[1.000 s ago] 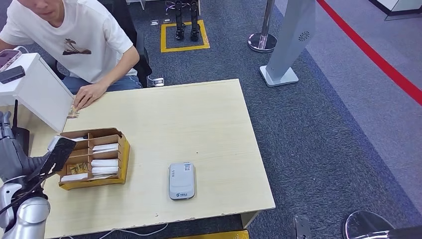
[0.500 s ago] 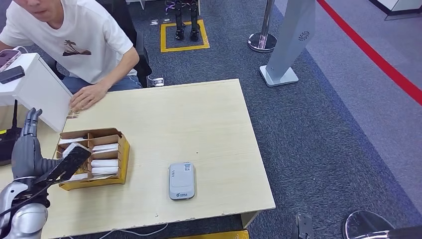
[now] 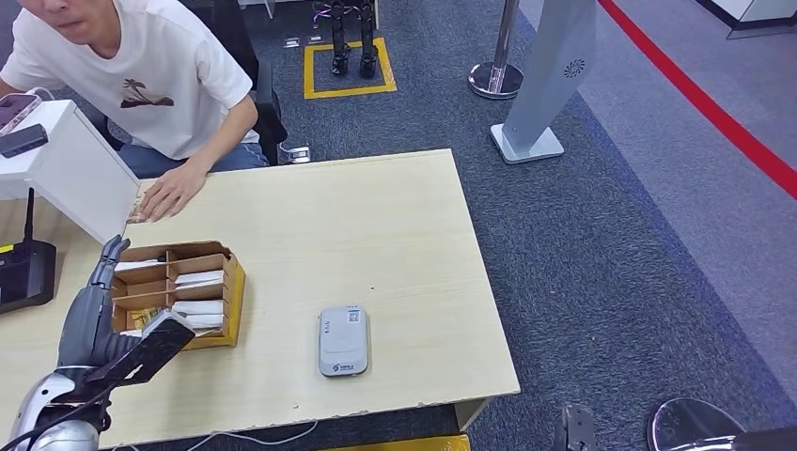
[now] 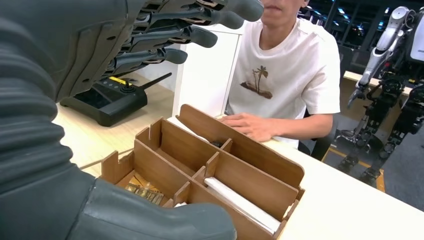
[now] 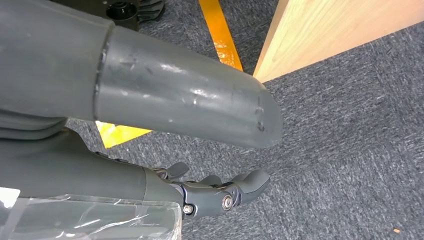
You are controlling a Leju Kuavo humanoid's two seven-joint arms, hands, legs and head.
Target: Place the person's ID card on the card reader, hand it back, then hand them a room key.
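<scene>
my left hand (image 3: 91, 315) hangs wide open, nothing held, right over the key box (image 3: 211, 299); could clip its wall reaching for the id card (image 3: 139, 214).

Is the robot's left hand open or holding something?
Open: the left hand hovers by the wooden organizer box, fingers spread, nothing held.

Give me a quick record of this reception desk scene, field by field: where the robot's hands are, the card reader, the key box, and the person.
left hand: raised beside the wooden box, fingers apart, holding nothing
right hand: hanging low over the grey carpet past the table edge, fingers extended, holding nothing
card reader: grey, flat on the table, nothing on it
wooden box: divided into compartments, several holding white cards
person's hand: flat on the far table edge, over a small card
black device: with antenna, beside the box
</scene>
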